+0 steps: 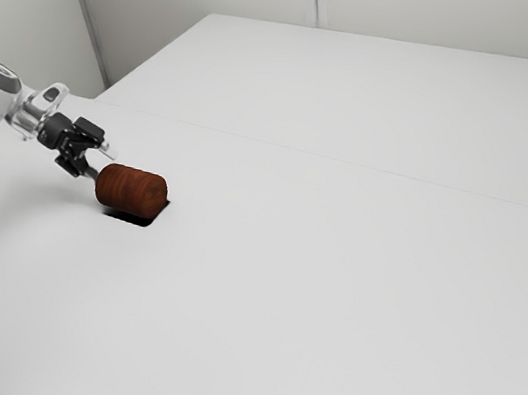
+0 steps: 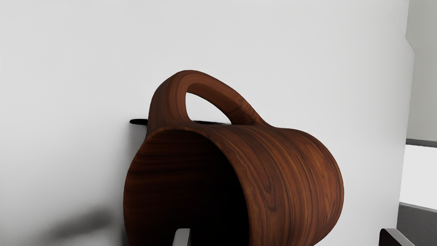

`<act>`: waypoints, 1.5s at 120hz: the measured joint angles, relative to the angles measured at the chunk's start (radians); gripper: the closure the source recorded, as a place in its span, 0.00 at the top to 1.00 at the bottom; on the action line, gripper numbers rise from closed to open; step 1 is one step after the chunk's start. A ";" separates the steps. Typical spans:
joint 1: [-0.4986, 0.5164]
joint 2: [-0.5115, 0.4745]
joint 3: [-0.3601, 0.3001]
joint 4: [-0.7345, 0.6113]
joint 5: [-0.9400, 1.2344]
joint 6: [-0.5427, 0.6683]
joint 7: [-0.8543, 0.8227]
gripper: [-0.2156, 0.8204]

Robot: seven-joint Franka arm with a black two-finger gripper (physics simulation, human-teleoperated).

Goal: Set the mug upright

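Reaches from the exterior view's left over the white table, with black two-finger gripper spread beside one end of the sideways-lying wooden mug.

The mug has room inside its mouth, but its wall stands between the fingers.

The mug lies on its side on the table, in the exterior view's left part. Its mouth is toward the gripper. One fingertip is perhaps inside this mouth, the other outside.
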 joint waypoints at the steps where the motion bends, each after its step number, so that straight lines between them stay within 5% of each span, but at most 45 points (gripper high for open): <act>1: 0.000 0.000 0.000 0.000 -0.001 0.003 0.003 0.79; 33: 0.004 0.005 -0.014 -0.056 -0.078 0.011 0.082 0.78; 57: 0.018 -0.003 -0.015 -0.082 -0.107 -0.036 0.119 0.31; 81: 0.022 -0.048 -0.023 -0.087 -0.122 -0.106 0.144 0.12; 116: -0.004 -0.214 -0.052 -0.214 -0.113 -0.140 0.159 0.05; 136: -0.133 -0.385 -0.058 -0.237 0.153 -0.057 0.090 0.04; 180: -0.262 -0.569 -0.274 -0.482 0.849 0.306 -0.183 0.03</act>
